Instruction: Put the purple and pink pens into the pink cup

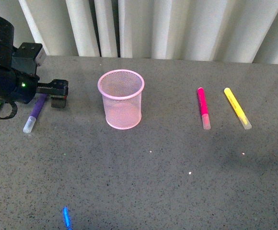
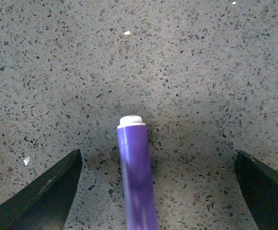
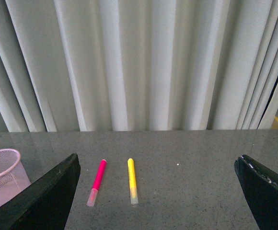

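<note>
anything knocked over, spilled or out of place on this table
Nothing is spilled or damaged. The pink cup stands upright; the purple pen, pink pen and yellow marker lie flat. Only a small blue streak on the near tabletop looks odd; unclear what.

You have the near half of the table (image 1: 144, 182) bare, with room for either arm. The pink cup (image 1: 121, 99) stands alone mid-table, open space on both sides. Toward the right edge, the pink pen (image 1: 203, 108) and yellow marker (image 1: 237, 108) lie near each other, a narrow gap between. By the left edge, the left gripper (image 2: 156, 153) flanks the purple pen (image 2: 136, 177), jaws spread, clearance each side.
</note>
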Controlling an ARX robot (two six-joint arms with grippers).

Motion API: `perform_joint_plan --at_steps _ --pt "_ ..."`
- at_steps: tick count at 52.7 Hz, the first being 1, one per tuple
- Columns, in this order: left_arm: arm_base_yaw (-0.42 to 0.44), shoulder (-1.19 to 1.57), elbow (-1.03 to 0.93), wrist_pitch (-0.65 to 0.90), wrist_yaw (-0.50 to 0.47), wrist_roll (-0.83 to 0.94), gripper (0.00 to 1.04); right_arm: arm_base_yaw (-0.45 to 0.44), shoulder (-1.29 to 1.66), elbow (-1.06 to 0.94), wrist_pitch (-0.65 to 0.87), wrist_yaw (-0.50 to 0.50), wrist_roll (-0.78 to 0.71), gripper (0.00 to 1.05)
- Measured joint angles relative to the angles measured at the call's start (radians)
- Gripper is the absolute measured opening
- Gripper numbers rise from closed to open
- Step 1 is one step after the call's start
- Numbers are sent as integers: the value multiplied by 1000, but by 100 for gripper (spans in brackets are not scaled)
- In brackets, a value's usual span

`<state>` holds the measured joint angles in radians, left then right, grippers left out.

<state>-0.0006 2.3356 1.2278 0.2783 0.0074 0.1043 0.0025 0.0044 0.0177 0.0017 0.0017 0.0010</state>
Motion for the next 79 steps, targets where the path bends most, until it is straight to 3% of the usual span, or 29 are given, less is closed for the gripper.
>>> perform_joint_plan --at_steps 13,20,27,40,54,65,72,79 --pt "-3 8 9 -3 3 0 56 0 0 0 0 0 0 98" --pt "-2 8 1 5 7 0 28 0 0 0 0 0 0 98" --pt "-3 1 -11 13 11 0 14 0 0 0 0 0 0 98" --pt "-2 -59 -61 1 17 -84 13 0 0 0 0 0 0 98" --pt "-45 -272 -167 225 56 -248 13 0 0 0 0 0 0 98" --pt "-270 -383 -341 700 -68 -452 13 0 0 0 0 0 0 98" --pt "-391 -342 -370 886 -180 -476 13 0 0 0 0 0 0 98" --pt "-445 -303 -365 946 -239 -475 13 0 0 0 0 0 0 98"
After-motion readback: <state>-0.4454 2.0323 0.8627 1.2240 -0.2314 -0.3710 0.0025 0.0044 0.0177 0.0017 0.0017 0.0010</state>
